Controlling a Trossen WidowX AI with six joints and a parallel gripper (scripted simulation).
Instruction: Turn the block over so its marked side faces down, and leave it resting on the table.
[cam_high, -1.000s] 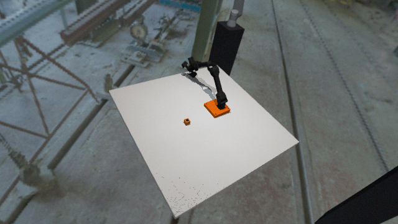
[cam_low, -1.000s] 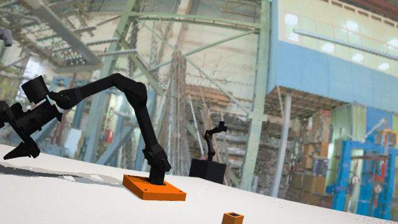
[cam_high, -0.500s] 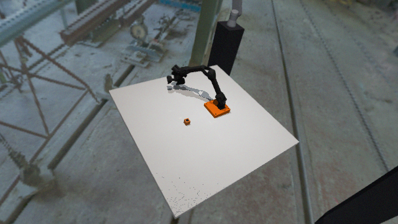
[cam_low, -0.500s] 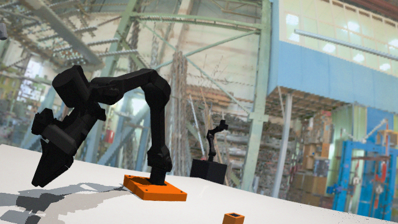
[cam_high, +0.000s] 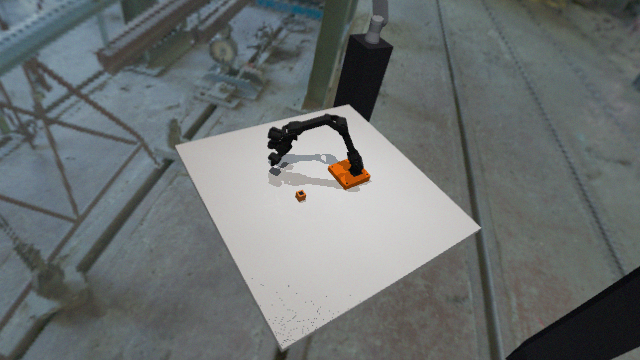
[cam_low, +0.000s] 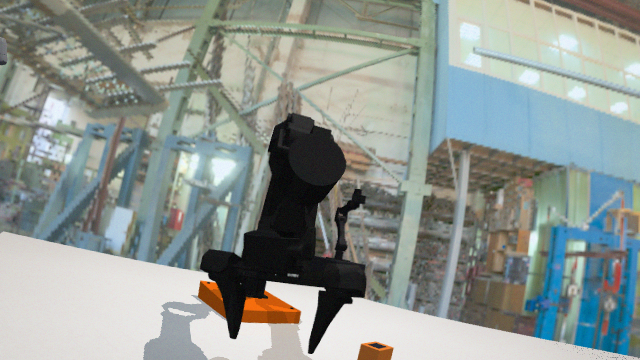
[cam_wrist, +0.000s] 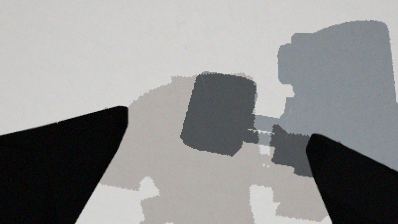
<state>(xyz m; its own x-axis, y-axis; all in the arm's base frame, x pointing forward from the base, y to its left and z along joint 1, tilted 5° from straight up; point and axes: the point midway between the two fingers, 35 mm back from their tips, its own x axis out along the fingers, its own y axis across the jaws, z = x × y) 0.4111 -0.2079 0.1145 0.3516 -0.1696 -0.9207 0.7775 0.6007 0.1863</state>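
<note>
- Block (cam_high: 300, 195) sits on bench (cam_high: 350, 250) with its dark marked face up, near the orange arm base (cam_high: 348, 174); flip not yet started.
- Gripper (cam_low: 280, 330) hangs above the bench beside the block, not over it, fingers pointing down.
- Jaws spread wide and empty, presumably ready to straddle the block.
- Wrist view shows only bench and shadow, so lateral alignment is needed.

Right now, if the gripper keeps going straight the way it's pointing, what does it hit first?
Probably bare table. The open gripper points down at white surface and shadow; the block sits off to one side.
</note>
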